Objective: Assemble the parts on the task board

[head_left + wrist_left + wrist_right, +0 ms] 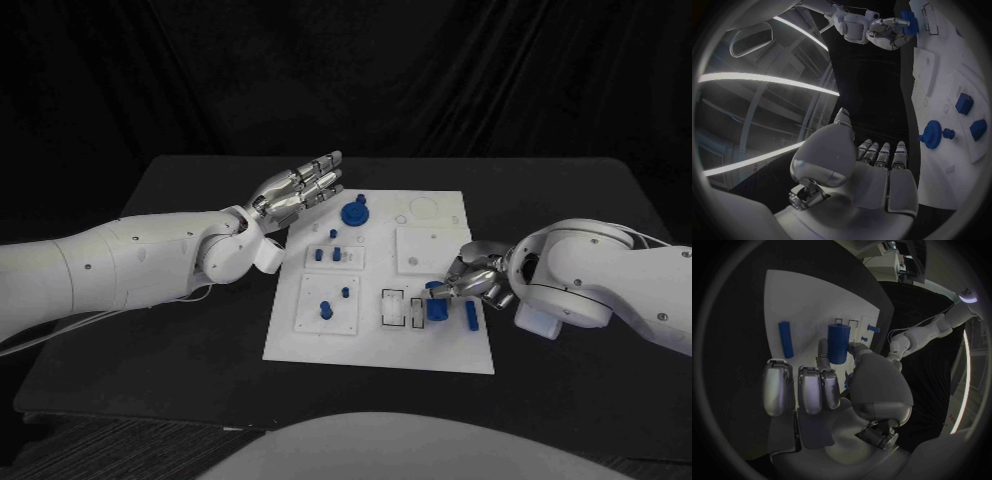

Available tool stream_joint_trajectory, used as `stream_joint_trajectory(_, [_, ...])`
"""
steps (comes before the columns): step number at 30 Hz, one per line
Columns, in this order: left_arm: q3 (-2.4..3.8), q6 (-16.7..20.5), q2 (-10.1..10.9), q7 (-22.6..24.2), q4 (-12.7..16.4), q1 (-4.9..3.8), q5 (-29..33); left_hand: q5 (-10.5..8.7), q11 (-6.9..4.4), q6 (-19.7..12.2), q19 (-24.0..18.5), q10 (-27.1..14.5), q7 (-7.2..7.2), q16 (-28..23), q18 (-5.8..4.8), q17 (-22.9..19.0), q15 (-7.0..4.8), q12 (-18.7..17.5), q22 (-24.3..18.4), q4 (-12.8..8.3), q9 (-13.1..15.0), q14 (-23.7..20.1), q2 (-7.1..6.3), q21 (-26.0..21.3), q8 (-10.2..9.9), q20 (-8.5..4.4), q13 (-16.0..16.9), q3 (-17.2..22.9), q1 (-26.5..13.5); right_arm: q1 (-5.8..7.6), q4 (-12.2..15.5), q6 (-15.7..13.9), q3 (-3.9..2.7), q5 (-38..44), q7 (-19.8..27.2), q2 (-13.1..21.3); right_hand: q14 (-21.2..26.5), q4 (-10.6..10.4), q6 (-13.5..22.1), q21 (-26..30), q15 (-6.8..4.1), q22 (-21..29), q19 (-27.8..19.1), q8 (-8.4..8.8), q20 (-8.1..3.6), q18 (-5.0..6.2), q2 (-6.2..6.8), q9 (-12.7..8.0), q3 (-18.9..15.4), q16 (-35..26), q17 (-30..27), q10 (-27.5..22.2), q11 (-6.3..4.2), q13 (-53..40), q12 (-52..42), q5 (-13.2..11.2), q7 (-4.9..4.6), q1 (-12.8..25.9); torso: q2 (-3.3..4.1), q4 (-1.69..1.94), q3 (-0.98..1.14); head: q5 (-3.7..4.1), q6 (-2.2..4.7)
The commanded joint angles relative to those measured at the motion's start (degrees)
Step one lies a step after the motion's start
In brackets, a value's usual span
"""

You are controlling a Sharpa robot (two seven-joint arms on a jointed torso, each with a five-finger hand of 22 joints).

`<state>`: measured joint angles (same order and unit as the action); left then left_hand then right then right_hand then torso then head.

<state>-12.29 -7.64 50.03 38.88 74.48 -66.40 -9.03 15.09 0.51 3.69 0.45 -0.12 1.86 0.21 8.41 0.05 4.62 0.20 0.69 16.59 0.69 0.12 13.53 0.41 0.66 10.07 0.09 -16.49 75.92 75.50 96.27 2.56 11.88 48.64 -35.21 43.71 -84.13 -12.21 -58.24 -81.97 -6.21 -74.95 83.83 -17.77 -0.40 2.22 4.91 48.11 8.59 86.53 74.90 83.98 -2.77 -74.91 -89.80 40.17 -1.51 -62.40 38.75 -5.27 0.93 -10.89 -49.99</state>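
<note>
Near the right edge of the task board (378,345), the right hand (469,280) pinches a blue cylinder (837,342) (small, stiff, probably light and a little slippery), best held by its sides. The left hand (296,188) hovers with fingers spread, holding nothing.

Left robot hand (299,186) at upper centre-left of the head view, fingers straight and apart, right robot hand (473,280) at centre right, fingers pinching a blue cylinder (837,343)
</note>
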Motion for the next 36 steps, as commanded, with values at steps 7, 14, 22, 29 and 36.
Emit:
stream_joint_trajectory(7, [0.05, -0.66, -0.37, 6.35, 0.02, 0.07, 0.30, 0.47, 0.33, -0.11, 0.01, 0.12, 0.39, -0.21, 1.19, -0.05, 0.51, -0.20, 0.08, -0.01, 0.04, -0.12, 0.41, -0.01, 0.11, 0.61, -0.09, 0.39, 0.37, 0.15, -1.42, -1.58, 0.01, -9.42, -0.01, -2.35, -4.46, 8.47, 0.27, 0.69, -0.08, -12.13, 2.95, 0.05, 0.38, -0.04, -0.49, -0.26, 9.34, -0.38, 7.80, 6.02, -0.07, -15.09, -0.20, 9.28, 0.15, 1.09, 0.06, 0.04, -0.08, -0.10, -0.01])
stream_joint_trajectory(14, [0.05, -0.64, -0.45, 6.29, 0.01, 0.07, 0.30, 0.56, 0.34, -0.12, 0.01, 0.12, 0.42, -0.21, 1.19, -0.05, 0.53, -0.20, 0.07, -0.03, 0.04, -0.12, 0.41, -0.01, 0.10, 0.62, -0.09, 0.40, 0.40, -0.14, -3.05, -0.34, 0.02, -8.86, -0.24, -4.31, -4.44, 8.97, 0.69, 1.04, 0.14, -12.01, 2.83, 0.55, 0.58, 0.04, -0.62, -0.67, 9.90, -0.49, 7.59, 6.02, 0.19, -15.09, -0.20, 5.76, -0.11, 2.18, 0.21, 0.16, -0.04, 0.02, -0.01])
stream_joint_trajectory(22, [0.05, -0.64, -0.55, 6.23, 0.06, 0.07, 0.30, 0.77, 0.34, -0.08, 0.02, 0.12, 0.51, -0.21, 1.19, -0.05, 0.63, -0.20, 0.09, -0.09, 0.05, -0.12, 0.38, 0.00, 0.11, 0.67, -0.09, 0.43, 0.49, -0.40, -4.26, 0.80, 0.02, -7.46, -0.46, -6.21, -4.43, 9.24, 1.01, 1.47, 0.28, -11.87, 2.72, 0.73, 0.74, 0.15, -0.93, -0.80, 9.76, -0.54, 7.45, 6.02, 0.35, -15.09, -0.20, 0.75, -0.24, 3.69, 0.24, 0.14, 0.01, -0.06, -0.01])
stream_joint_trajectory(29, [0.05, -0.60, -0.54, 6.16, 0.14, 0.07, 0.30, 0.77, 0.34, -0.08, 0.02, 0.12, 0.51, -0.21, 1.19, -0.05, 0.63, -0.20, 0.09, -0.09, 0.05, -0.12, 0.38, 0.00, 0.11, 0.67, -0.09, 0.43, 0.49, -0.50, -4.71, 2.44, 0.02, -5.16, -0.84, -7.20, -4.09, 8.73, 1.52, 2.88, 0.48, -11.40, 2.23, 1.08, 0.92, 0.47, -1.12, -0.98, 8.49, -1.45, 5.81, 6.02, 0.59, -15.09, -0.20, -7.82, -0.50, 5.75, 0.24, 0.06, 0.00, -0.29, -0.01])
stream_joint_trajectory(36, [0.05, -0.66, -0.67, 6.11, 0.09, 0.07, 0.30, 0.86, 0.33, -0.07, 0.01, 0.12, 0.58, -0.21, 1.18, -0.05, 0.69, -0.20, 0.07, -0.11, 0.05, -0.12, 0.35, -0.01, 0.12, 0.70, -0.09, 0.44, 0.54, -0.63, -4.95, 3.40, 0.02, -4.10, -1.11, -7.81, -3.99, 8.58, 1.69, 3.33, 0.59, -11.25, 2.11, 1.33, 1.03, 0.56, -1.34, -1.18, 7.86, -1.76, 5.31, 6.02, 0.73, -15.09, -0.20, -11.14, -0.65, 6.32, 0.18, 0.14, -0.06, -0.29, -0.01])
